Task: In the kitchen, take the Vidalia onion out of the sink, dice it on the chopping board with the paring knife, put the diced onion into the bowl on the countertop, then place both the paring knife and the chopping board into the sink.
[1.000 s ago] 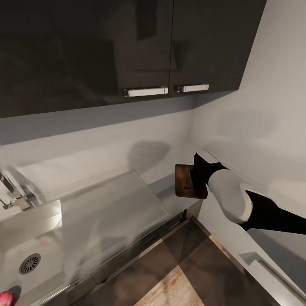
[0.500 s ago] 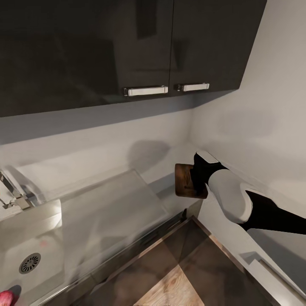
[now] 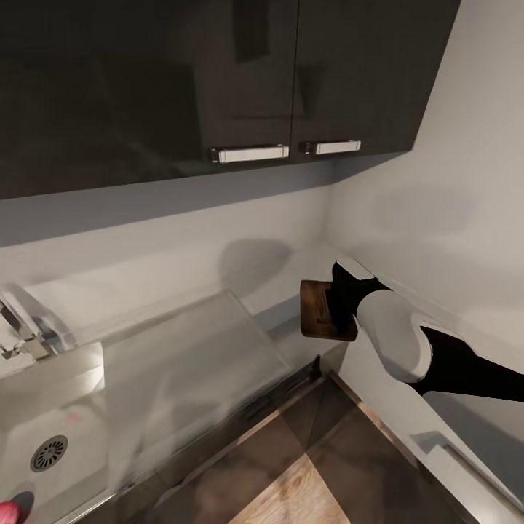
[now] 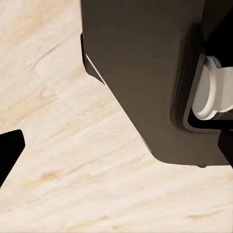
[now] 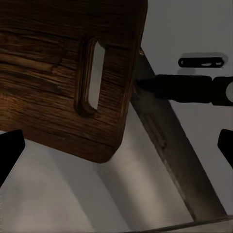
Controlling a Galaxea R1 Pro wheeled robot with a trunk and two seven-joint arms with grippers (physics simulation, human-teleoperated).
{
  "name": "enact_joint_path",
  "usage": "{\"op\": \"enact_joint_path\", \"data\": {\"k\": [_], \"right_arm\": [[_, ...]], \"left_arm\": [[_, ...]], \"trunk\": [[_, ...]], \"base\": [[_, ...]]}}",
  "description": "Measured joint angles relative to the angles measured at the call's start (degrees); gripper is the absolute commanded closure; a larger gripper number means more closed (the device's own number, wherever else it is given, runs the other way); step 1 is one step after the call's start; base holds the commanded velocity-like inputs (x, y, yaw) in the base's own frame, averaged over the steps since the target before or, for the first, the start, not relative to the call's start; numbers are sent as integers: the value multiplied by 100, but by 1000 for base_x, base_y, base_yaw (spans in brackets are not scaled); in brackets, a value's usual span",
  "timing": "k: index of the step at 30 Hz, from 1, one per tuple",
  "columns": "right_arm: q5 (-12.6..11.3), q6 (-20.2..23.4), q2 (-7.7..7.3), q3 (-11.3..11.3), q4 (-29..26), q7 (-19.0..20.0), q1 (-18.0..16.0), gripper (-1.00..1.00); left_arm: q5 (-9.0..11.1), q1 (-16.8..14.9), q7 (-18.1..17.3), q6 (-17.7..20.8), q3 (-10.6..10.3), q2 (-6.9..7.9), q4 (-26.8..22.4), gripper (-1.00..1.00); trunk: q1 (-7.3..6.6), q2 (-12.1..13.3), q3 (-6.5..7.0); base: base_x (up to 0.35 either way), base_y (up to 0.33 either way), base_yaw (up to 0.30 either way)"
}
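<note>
Since the frame a second earlier almost nothing had moved: the whole head view had drifted slightly, which reads as the camera shifting, while the right arm and the board kept their places. In the head view, the chopping board (image 3: 319, 309), a dark brown wooden rectangle, sat at the far right end of the glossy grey countertop (image 3: 276, 320), close to the corner where the two white walls met. The right arm, white with a black wrist, reached in from the right, and the right gripper (image 3: 342, 295) sat over the board's right edge, hiding part of it. Whether its fingers were closed on the board or only resting there could not be told. In the right wrist view the board (image 5: 58, 73) appeared close up, its slot handle (image 5: 92, 77) running near one end, with dark fingertips showing at both lower edges of the picture and pale countertop beneath. To the left along the countertop lay the flat steel drainboard (image 3: 182, 356), then the sink (image 3: 44, 415) with its round dark drain hole (image 3: 49, 453) and part of the chrome tap (image 3: 18, 331). A small red object (image 3: 11, 507) showed at the lower left edge of the head view. Dark wall cabinets (image 3: 218, 80) with two metal handles hung above. The left wrist view showed pale wooden floor (image 4: 73, 160), a dark part of the robot's body (image 4: 145, 73), and two dark fingertips of the left gripper (image 4: 9, 150), one at each side edge; how wide that claw stood could not be told.
</note>
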Motion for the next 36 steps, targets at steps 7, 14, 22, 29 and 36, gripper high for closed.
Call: {"op": "enact_joint_path", "data": {"k": [7, 14, 22, 29, 36], "right_arm": [[0, -1, 0, 3, 0, 0, -2, -100], [0, -1, 0, 5, 0, 0, 0, -100], [0, 1, 0, 4, 0, 0, 1, -100], [0, -1, 0, 9, 0, -1, 1, -100], [0, -1, 0, 22, 0, 0, -2, -100]], "left_arm": [[0, 0, 0, 0, 0, 0, 0, -100], [0, 0, 0, 0, 0, 0, 0, -100], [0, 0, 0, 0, 1, 0, -1, -100], [0, 0, -8, 0, 0, 0, -2, -100], [0, 0, -8, 0, 0, 0, -2, -100]], "trunk": [[2, 1, 0], [0, 0, 0], [2, 1, 0], [2, 1, 0], [2, 1, 0]], "base": [[43, 0, 0], [63, 0, 0], [142, 0, 0], [6, 0, 0], [0, 0, 0]]}}
